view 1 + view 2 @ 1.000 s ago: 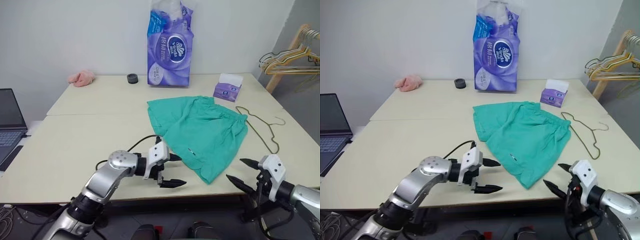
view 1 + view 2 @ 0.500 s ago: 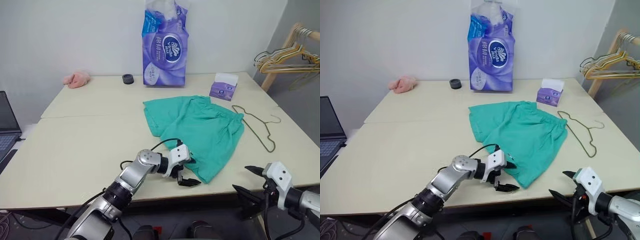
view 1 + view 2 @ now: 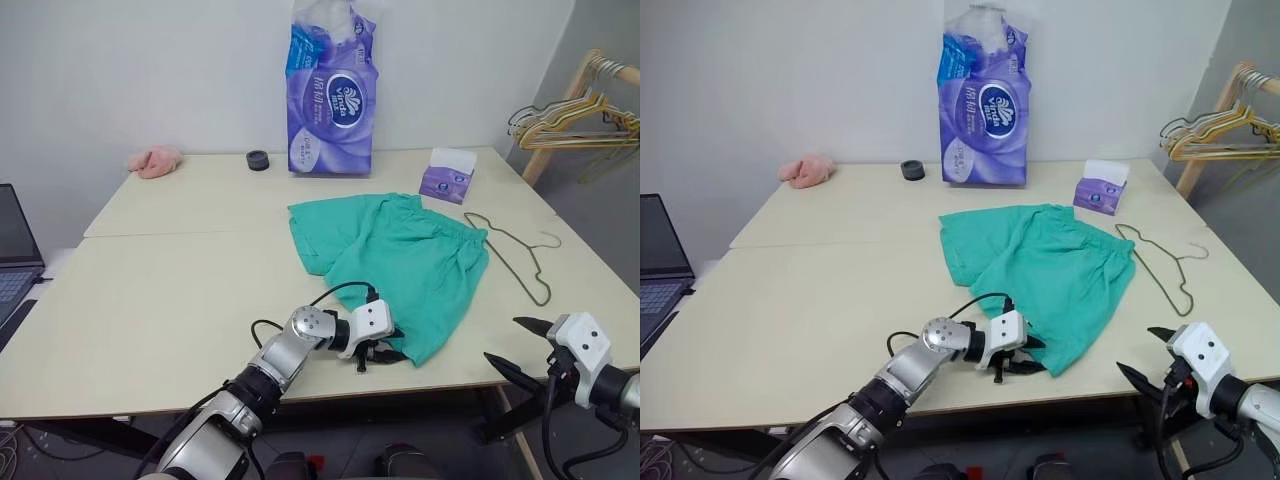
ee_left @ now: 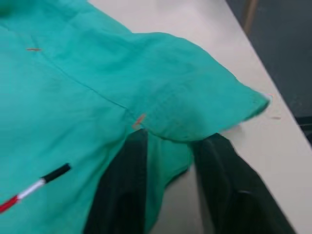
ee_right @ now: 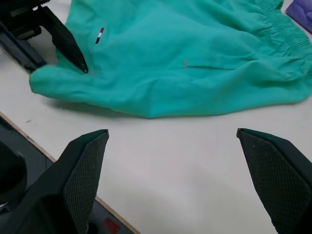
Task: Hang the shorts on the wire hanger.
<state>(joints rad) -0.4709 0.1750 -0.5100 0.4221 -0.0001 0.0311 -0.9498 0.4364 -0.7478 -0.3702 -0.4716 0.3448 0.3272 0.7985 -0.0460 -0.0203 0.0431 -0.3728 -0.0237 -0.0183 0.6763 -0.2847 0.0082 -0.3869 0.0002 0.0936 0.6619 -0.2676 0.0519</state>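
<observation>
The teal-green shorts (image 3: 400, 255) lie flat on the right half of the table, waistband toward the far right. The thin wire hanger (image 3: 520, 255) lies on the table just right of them, touching the waistband side. My left gripper (image 3: 388, 352) sits at the shorts' near corner by the table's front edge. In the left wrist view its fingers (image 4: 122, 185) are drawn in on the hem, with a fold of fabric between them. My right gripper (image 3: 501, 340) hovers open off the table's front right edge, apart from the cloth, its jaws spread wide (image 5: 171, 131).
A tall purple tissue pack (image 3: 325, 90), a small purple tissue box (image 3: 449, 175), a black roll (image 3: 258, 159) and a pink cloth (image 3: 155, 160) stand along the back. A laptop (image 3: 15, 245) sits at far left. A bunch of hangers (image 3: 570, 110) hangs on a rack at right.
My left gripper moved right and down to the shorts' near corner, and its jaws narrowed onto the hem. The right gripper drifted slightly right, still open.
</observation>
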